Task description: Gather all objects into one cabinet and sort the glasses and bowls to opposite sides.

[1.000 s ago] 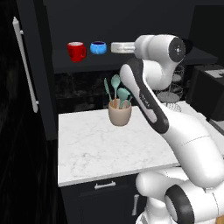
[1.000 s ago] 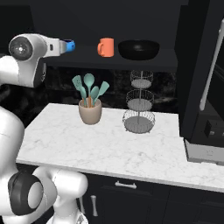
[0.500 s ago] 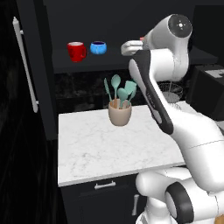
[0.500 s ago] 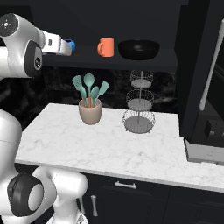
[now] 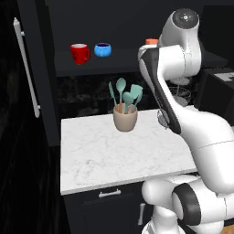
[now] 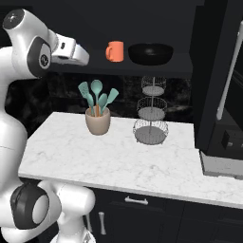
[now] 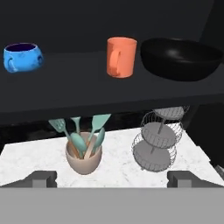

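Note:
On the dark shelf (image 7: 87, 94) of the open black cabinet, the red mug (image 5: 80, 53) stands at the left with the small blue bowl (image 5: 103, 49) right beside it. The blue bowl (image 7: 22, 57) is upright. Further right stand the orange mug (image 7: 120, 57) and, next to it, the wide black bowl (image 7: 181, 57). From the right base view the orange mug (image 6: 115, 51) and black bowl (image 6: 150, 53) sit close together. My gripper (image 7: 112, 177) is open and empty, held in front of the shelf at about its height, left of the orange mug; the gripper (image 6: 84, 56) touches nothing.
A beige crock with teal spatulas (image 6: 97, 118) and a wire tiered basket (image 6: 151, 114) stand on the white marble counter (image 6: 118, 161) below the shelf. The cabinet doors hang open, with long white handles at the left (image 5: 25, 68) and right (image 6: 230, 71).
My hand has drawn back from the blue bowl, away from the shelf and towards the orange mug. The blue bowl stays on the shelf beside the red mug.

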